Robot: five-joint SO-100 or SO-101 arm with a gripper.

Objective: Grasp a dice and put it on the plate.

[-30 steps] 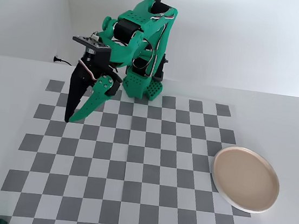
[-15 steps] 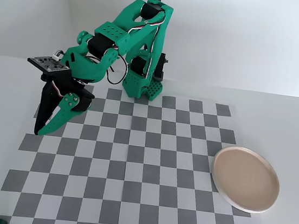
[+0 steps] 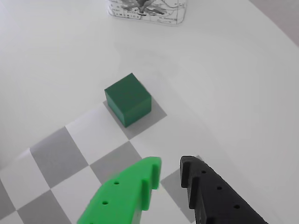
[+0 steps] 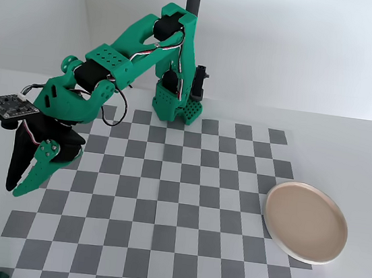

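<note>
The fingers (image 3: 170, 170), slightly parted and empty, hover short of the dice (image 3: 128, 99) at the checkerboard's corner; approach is underway. Next they must reach forward, straddle it, close, then cross to the plate (image 4: 305, 223).

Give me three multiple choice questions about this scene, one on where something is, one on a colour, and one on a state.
1. Where does the small dark green cube sit in the wrist view?
A. On the plate
B. On a corner square at the checkerboard's edge
C. Between the fingers

2. What colours are the gripper's two fingers?
A. Both black
B. Green and black
C. Green and white

3. What is on the round beige-pink plate?
A. Nothing
B. The cube
C. A cup

Answers: 1 B, the cube rests on the outermost grey square beside bare white table. 2 B, the wrist view shows one green finger and one black. 3 A, the fixed view shows its surface bare.
</note>
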